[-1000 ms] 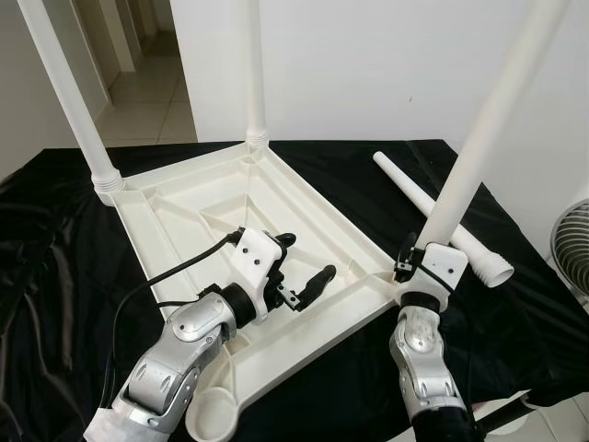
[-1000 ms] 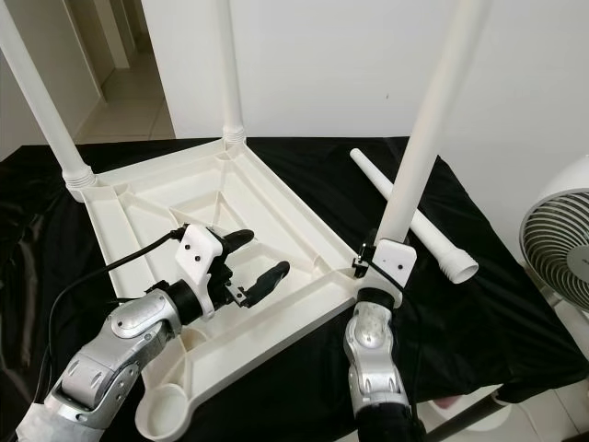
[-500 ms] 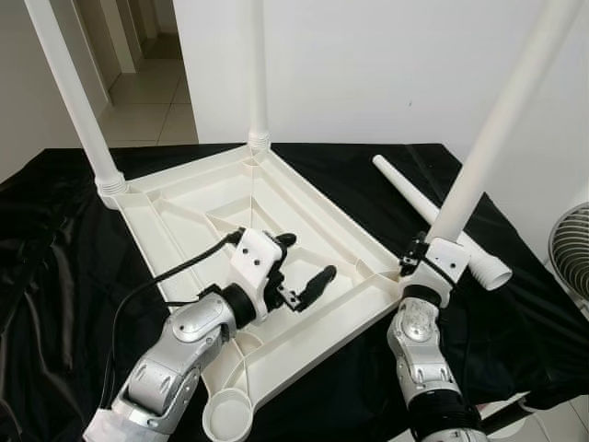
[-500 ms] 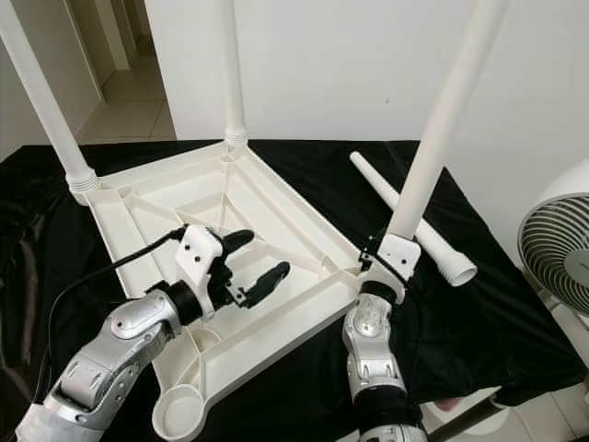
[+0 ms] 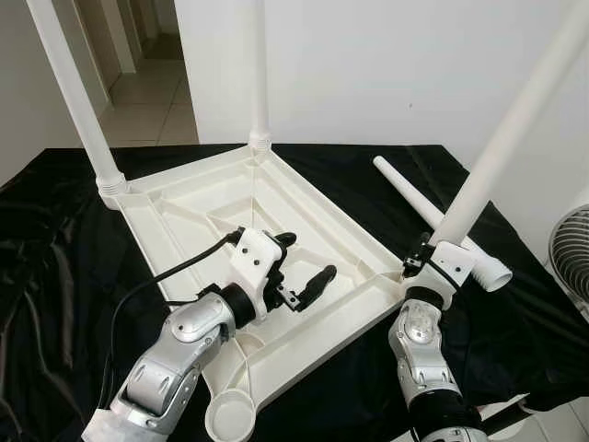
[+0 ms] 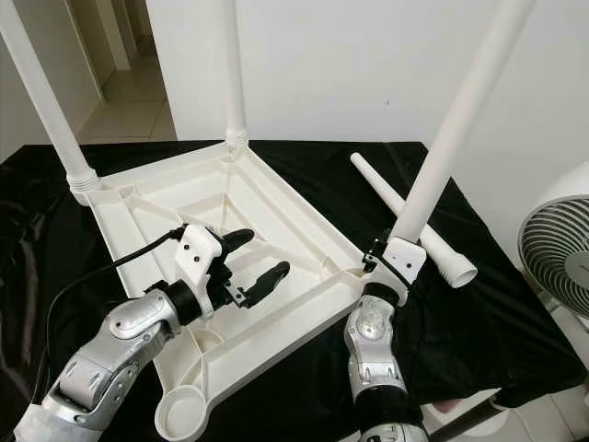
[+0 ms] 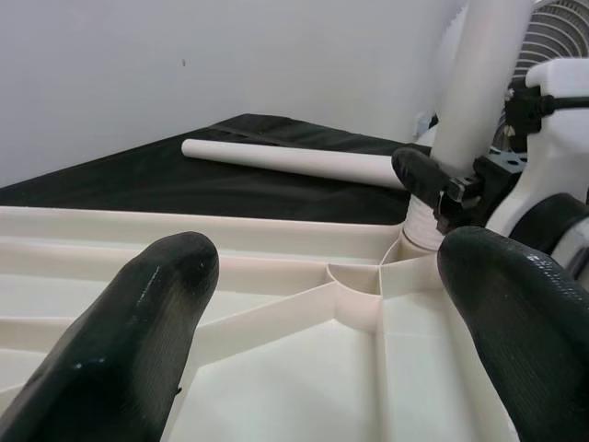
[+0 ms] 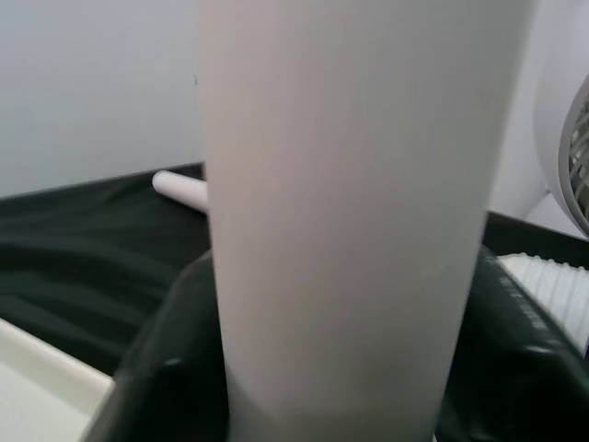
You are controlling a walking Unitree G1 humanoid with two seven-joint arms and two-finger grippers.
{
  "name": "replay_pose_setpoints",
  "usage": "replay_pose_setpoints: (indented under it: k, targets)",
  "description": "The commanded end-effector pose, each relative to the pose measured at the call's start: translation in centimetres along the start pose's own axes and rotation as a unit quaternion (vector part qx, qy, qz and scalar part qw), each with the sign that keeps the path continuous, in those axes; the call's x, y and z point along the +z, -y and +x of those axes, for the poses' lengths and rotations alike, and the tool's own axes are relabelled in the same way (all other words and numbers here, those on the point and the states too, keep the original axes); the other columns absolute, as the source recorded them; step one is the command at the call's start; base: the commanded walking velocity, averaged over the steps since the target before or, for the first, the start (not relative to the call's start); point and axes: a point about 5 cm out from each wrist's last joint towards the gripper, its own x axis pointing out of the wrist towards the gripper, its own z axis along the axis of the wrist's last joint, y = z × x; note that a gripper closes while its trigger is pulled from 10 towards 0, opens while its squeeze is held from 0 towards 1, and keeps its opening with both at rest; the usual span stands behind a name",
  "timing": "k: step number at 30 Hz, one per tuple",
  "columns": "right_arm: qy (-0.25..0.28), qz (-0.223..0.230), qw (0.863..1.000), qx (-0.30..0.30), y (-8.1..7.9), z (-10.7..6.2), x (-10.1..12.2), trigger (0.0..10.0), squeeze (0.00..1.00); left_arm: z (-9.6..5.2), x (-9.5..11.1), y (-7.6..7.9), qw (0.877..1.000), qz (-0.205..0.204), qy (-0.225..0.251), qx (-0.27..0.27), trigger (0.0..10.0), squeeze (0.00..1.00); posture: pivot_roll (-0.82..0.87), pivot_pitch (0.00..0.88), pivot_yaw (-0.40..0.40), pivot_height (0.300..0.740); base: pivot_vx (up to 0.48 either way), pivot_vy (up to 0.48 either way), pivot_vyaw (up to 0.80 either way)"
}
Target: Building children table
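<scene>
Black cloth [image 5: 55, 258] covers the work surface; white plastic tabletop [image 5: 198, 198] lies on it upside down, ribbed underside up. Right gripper [image 5: 425, 262] is clamped round a smooth round leg [image 5: 502, 143] at the near-right corner, tilted. Best to bring it upright, then push straight into the socket. Left gripper [image 5: 304, 267] hovers spread over the ribs. Spare leg [image 5: 414, 198] lies nearby.

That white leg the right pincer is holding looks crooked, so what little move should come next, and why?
Probably tip the leg upright. The right pincer grips it at the corner socket of the upturned tabletop, and it leans outward, while the two far legs stand straight. The left pincer hovers open over the tabletop.
</scene>
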Motion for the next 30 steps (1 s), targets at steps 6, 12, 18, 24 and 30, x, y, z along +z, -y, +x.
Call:
replay_pose_setpoints:
  k: [6,12,18,24,30]
  targets:
    - [-0.080,-0.030,0.996,-0.038,2.6,-1.0,-3.5,10.0,1.00,0.0,0.1,0.6,1.000,0.000,-0.002,-0.030,10.0,0.00,0.02,0.038,0.024,0.740,0.000,0.000,0.00]
    - [-0.072,-0.032,0.996,-0.029,2.4,-1.0,-3.3,10.0,1.00,0.1,0.1,0.6,1.000,0.000,-0.002,-0.031,10.0,0.00,0.02,0.039,0.024,0.740,0.000,0.000,0.00]
    - [-0.068,-0.033,0.997,-0.026,2.3,-1.0,-3.3,10.0,1.00,0.1,0.1,0.6,1.000,0.000,-0.002,-0.031,10.0,0.00,0.02,0.039,0.024,0.740,0.000,0.000,0.00]
    - [-0.061,0.001,0.996,0.065,2.1,-0.1,-2.6,10.0,0.00,0.1,0.1,0.6,1.000,-0.001,-0.001,-0.030,10.0,0.00,0.02,0.043,0.024,0.740,0.000,0.000,0.00]
    - [-0.051,0.003,0.992,0.117,2.4,0.6,-2.0,10.0,0.00,0.1,0.1,0.6,1.000,-0.002,-0.001,-0.031,10.0,0.00,0.01,0.044,0.027,0.740,0.000,0.000,0.00]
